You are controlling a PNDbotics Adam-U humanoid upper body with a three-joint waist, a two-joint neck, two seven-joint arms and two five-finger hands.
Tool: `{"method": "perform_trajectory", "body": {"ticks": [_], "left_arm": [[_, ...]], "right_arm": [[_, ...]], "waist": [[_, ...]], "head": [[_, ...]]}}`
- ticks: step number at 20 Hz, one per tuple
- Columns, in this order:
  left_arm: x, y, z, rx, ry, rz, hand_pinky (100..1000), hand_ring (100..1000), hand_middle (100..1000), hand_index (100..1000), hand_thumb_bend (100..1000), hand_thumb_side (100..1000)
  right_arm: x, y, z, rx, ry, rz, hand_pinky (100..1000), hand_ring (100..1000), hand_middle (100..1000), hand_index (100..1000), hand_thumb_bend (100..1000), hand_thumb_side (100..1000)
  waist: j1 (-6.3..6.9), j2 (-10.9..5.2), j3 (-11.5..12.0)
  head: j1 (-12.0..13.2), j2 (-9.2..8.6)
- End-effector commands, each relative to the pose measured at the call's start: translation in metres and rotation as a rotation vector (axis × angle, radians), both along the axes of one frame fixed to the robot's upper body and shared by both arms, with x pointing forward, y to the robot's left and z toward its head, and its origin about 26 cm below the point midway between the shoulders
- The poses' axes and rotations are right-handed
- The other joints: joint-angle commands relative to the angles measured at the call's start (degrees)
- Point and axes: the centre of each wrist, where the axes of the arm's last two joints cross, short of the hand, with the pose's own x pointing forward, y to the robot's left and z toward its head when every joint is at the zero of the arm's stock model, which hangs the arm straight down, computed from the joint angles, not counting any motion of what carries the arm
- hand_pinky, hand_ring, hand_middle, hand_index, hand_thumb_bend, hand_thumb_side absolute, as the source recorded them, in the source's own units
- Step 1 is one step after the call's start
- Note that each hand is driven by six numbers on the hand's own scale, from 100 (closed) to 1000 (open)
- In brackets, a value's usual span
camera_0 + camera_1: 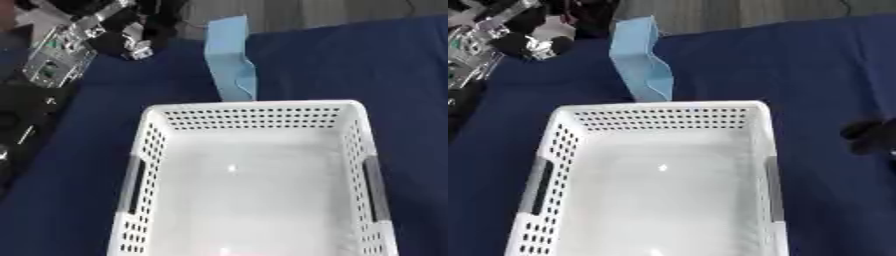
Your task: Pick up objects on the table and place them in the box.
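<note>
White perforated box [254,116] sits in the middle of the blue tablecloth [367,65], open side up, nothing visible inside it. The only object you can go for is a pale blue piece [229,55], box-like with some depth, standing up on the cloth just beyond the box's far wall.

Your left hand [131,42] is at the upper left, well apart from the blue piece; its fingers are lost among the silver and black parts, so you cannot tell whether they are released or clenched. A dark shape [872,135] at the right edge of the right eye view is probably your right hand, held above the cloth; its fingers cannot be read either.

The pick looks not yet begun. Advice for it:
- Bring the left hand across; it is the nearer one.
- The piece looks stiff and box-shaped, so pinch at its upper edge.
- Lift it clear of the far wall before moving over the box.
- Release low, over the middle.
</note>
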Motion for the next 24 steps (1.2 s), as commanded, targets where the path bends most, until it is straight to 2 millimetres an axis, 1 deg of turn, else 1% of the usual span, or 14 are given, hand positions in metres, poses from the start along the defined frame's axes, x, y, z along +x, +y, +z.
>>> {"method": "perform_trajectory", "body": {"ticks": [1,3,4,7,16,19,20,21,22,23,24], "left_arm": [[0.002,-0.002,0.010,0.067,-0.050,-0.020,726,725,819,868,371,576],[0.004,-0.006,0.006,0.083,-0.046,-0.018,729,731,824,874,408,580],[0.005,-0.008,0.004,0.091,-0.045,-0.017,735,734,827,877,442,588],[0.006,-0.013,0.000,0.120,-0.041,-0.020,739,735,832,881,475,615],[0.008,-0.019,-0.010,0.139,-0.026,-0.033,752,742,844,893,483,682],[0.009,-0.024,-0.016,0.130,-0.012,-0.034,801,780,888,930,480,689],[0.010,-0.026,-0.017,0.132,-0.009,-0.034,803,781,890,932,480,690],[0.010,-0.027,-0.019,0.136,-0.006,-0.032,821,793,911,950,487,690],[0.010,-0.028,-0.020,0.139,-0.006,-0.028,812,788,903,942,480,694],[0.010,-0.028,-0.021,0.141,-0.008,-0.024,843,812,932,966,497,678],[0.010,-0.029,-0.021,0.144,-0.014,-0.019,859,823,939,972,505,669]], "right_arm": [[-0.001,0.000,0.008,-0.120,-0.416,0.086,766,670,681,100,101,853],[-0.001,0.001,0.009,-0.119,-0.416,0.089,765,670,681,100,101,853],[-0.001,0.001,0.009,-0.118,-0.416,0.089,765,669,681,100,101,853],[-0.001,0.001,0.009,-0.118,-0.415,0.091,765,669,681,100,102,853],[-0.001,0.001,0.009,-0.117,-0.417,0.090,766,669,681,100,104,852],[-0.001,0.001,0.009,-0.117,-0.418,0.090,765,668,681,100,105,852],[-0.001,0.001,0.009,-0.117,-0.419,0.090,765,668,681,100,106,852],[-0.001,0.001,0.009,-0.116,-0.419,0.090,764,666,680,100,107,852],[-0.001,0.001,0.009,-0.116,-0.419,0.089,764,666,680,100,106,852],[-0.001,0.001,0.009,-0.116,-0.419,0.089,765,666,681,100,113,850],[-0.001,0.001,0.009,-0.116,-0.420,0.089,766,666,681,100,114,850]], "waist": [[-0.11,-1.03,-0.16],[-0.11,-0.99,-0.28],[-0.11,-0.98,-0.31],[-0.11,-0.94,-0.35],[-0.24,-0.92,-0.28],[-0.29,-0.91,-0.23],[-0.31,-0.91,-0.23],[-0.34,-0.89,-0.22],[-0.36,-0.89,-0.21],[-0.39,-0.88,-0.18],[-0.41,-0.87,-0.15]], "head": [[0.27,-0.57],[0.34,-0.58],[0.34,-0.58],[0.37,-0.63],[0.55,-0.75],[0.64,-0.78],[0.65,-0.82],[0.67,-0.87],[0.68,-0.91],[0.70,-0.96],[0.72,-0.98]]}}
